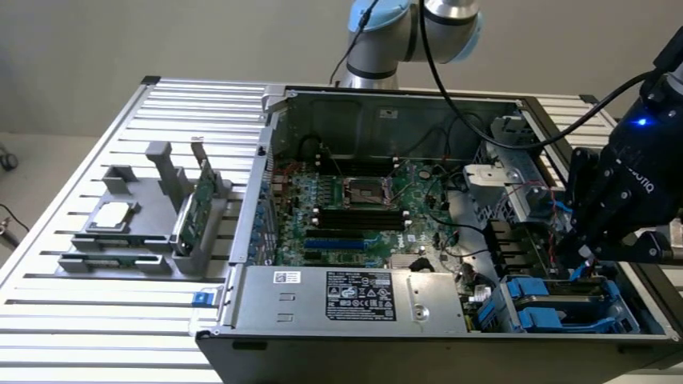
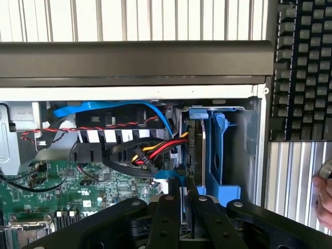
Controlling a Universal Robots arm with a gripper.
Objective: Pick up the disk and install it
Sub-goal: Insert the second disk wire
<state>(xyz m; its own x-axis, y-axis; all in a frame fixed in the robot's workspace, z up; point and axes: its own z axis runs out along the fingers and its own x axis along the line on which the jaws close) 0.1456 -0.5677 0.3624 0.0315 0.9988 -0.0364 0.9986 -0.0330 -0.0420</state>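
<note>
The gripper [image 1: 581, 268] is seen low over the drive bay corner of the open computer case [image 1: 373, 104], at the exterior view's right. Its fingers [image 2: 167, 218] are drawn narrow and clamped on the small blue and white plug end of a cable beside the bay. The disk is already fully in the bay, its blue carrier frame lined up with the rails. A bundle of red, yellow and black cables [image 2: 155, 150] is seen just beside the disk, touching or nearly so; contact cannot be told. More blue carriers [image 1: 545, 308] are seen lower in the bay. On the slatted table [image 1: 117, 144] a grey fixture [image 1: 139, 220] is kept well apart from the case, with the small silver chip [image 1: 112, 214] laid flat and the green card [image 1: 194, 210] stood upright.
</note>
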